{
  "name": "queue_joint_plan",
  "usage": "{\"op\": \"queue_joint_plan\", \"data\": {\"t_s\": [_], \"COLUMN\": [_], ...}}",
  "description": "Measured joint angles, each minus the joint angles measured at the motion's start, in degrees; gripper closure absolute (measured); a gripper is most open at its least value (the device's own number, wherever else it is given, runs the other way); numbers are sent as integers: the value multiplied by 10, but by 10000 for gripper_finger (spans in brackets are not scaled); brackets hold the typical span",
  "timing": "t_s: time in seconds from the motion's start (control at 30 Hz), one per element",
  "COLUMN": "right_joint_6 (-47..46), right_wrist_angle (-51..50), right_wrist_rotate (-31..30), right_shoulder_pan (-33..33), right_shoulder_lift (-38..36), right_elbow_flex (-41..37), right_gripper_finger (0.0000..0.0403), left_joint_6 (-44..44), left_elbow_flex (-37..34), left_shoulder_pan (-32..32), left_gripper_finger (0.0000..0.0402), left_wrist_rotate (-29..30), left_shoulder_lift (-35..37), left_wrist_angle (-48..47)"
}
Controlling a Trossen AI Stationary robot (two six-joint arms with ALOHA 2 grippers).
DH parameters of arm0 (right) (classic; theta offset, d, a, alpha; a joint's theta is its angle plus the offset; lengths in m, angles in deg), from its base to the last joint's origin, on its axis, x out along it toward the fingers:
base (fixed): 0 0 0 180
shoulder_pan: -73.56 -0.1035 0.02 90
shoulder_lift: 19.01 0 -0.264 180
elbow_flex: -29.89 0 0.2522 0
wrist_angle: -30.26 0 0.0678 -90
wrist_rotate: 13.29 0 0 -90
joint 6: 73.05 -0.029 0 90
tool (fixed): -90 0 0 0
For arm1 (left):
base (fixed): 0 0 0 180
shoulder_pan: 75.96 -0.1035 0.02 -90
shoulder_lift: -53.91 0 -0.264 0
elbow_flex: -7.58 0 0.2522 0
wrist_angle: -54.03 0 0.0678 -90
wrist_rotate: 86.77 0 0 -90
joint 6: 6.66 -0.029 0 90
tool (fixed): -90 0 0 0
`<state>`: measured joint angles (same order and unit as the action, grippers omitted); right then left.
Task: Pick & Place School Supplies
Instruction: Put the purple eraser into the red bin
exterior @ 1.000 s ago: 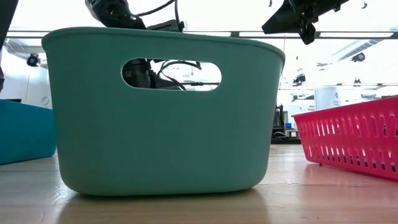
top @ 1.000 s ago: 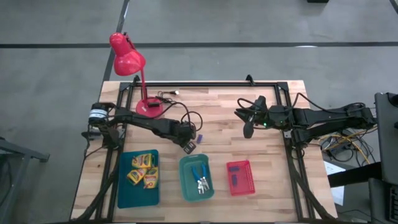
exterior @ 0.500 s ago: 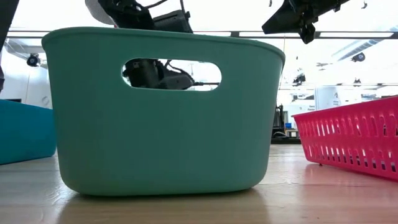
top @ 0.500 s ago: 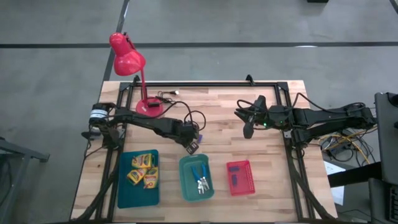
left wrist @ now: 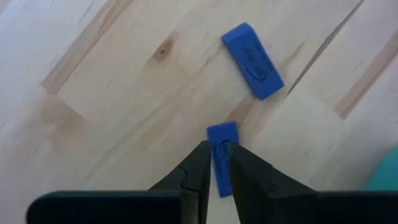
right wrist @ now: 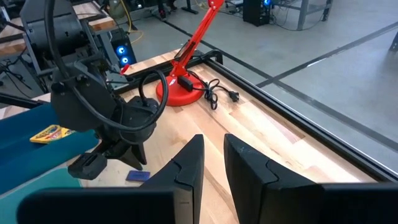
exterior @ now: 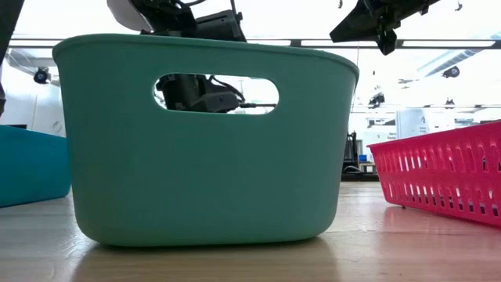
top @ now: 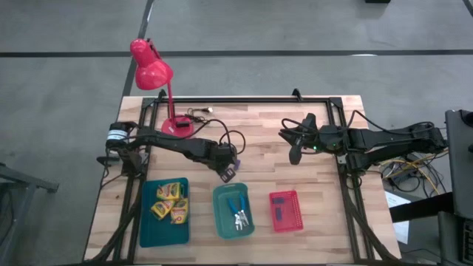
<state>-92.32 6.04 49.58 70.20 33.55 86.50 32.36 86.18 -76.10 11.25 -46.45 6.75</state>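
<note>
My left gripper (top: 228, 174) hangs over the table's middle, just behind the green basket (top: 233, 210), shut and empty above a small blue-purple block (left wrist: 222, 138). A second such block (left wrist: 252, 60) lies flat on the wood beside it. My right gripper (top: 294, 157) waits high at the right, its fingers nearly together with nothing between them. Yellow-green crayon boxes (top: 168, 201) lie in the teal tray (top: 148, 229), blue-handled scissors (top: 238, 208) in the green basket, and purple blocks (top: 279, 212) in the red basket (top: 295, 210). My left gripper holds nothing between its two fingers. The fingers point steeply down and hang above the block. The block lies on the table.
A red desk lamp (top: 151, 70) stands at the far left on its base (top: 177, 127), its black cord (top: 222, 137) looping toward my left arm. The three containers line the near edge. Bare wood lies between the two arms.
My left gripper has risen a little, staying shut, and has drifted slightly toward the table's right edge. The second block on the table has not moved.
</note>
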Motion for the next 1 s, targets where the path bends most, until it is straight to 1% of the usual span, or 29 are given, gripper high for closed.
{"op": "queue_joint_plan", "data": {"t_s": [0.2,0.4,0.57,0.63,0.7,0.83,1.0], "right_joint_6": [0,-1,-2,-1,-1,-1,-2], "right_wrist_angle": [0,0,0,0,0,0,0], "right_wrist_rotate": [1,1,1,1,1,1,1], "right_shoulder_pan": [0,0,0,0,0,0,0], "right_shoulder_lift": [0,0,0,0,0,0,0], "right_elbow_flex": [0,0,0,0,0,0,0], "right_gripper_finger": [344,344,344,344,344,344,344], "left_joint_6": [16,17,12,-4,-3,58,97], "left_elbow_flex": [13,43,80,87,87,80,77], "left_shoulder_pan": [0,-1,-1,1,1,-7,-17], "left_gripper_finger": [341,339,339,339,339,339,339], "left_wrist_rotate": [-41,-49,-123,-131,-130,-92,-78], "left_shoulder_lift": [1,1,2,2,2,2,2], "left_wrist_angle": [-14,-27,-80,-94,-96,-98,-96]}}
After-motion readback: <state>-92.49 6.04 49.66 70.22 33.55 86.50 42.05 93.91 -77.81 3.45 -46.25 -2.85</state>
